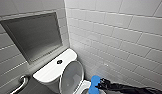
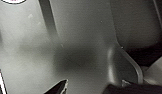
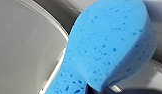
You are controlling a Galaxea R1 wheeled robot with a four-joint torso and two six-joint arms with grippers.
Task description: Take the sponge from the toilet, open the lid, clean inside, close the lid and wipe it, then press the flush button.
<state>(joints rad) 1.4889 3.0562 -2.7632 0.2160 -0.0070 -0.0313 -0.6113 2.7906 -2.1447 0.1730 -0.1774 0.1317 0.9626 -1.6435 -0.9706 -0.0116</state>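
The white toilet (image 1: pixel 48 72) stands in the corner with its lid (image 1: pixel 72 74) raised, the greyish concave underside facing out. A round flush button (image 1: pixel 59 61) sits on the tank top. My right gripper (image 1: pixel 100 85) comes in from the right and is shut on the bright blue sponge (image 1: pixel 94 83), held over the bowl's rim (image 1: pixel 84 86) just in front of the lid. In the right wrist view the sponge (image 3: pixel 109 45) looms large beside the white bowl (image 3: pixel 22 50). My left gripper (image 2: pixel 94 90) is open, its dark fingertips (image 2: pixel 59 87) apart before a smooth grey surface.
A recessed grey niche (image 1: pixel 32 37) is set in the wall above the tank. A metal grab bar (image 1: pixel 20 83) hangs at the lower left. The tiled wall (image 1: pixel 122 37) runs close along the toilet's right side.
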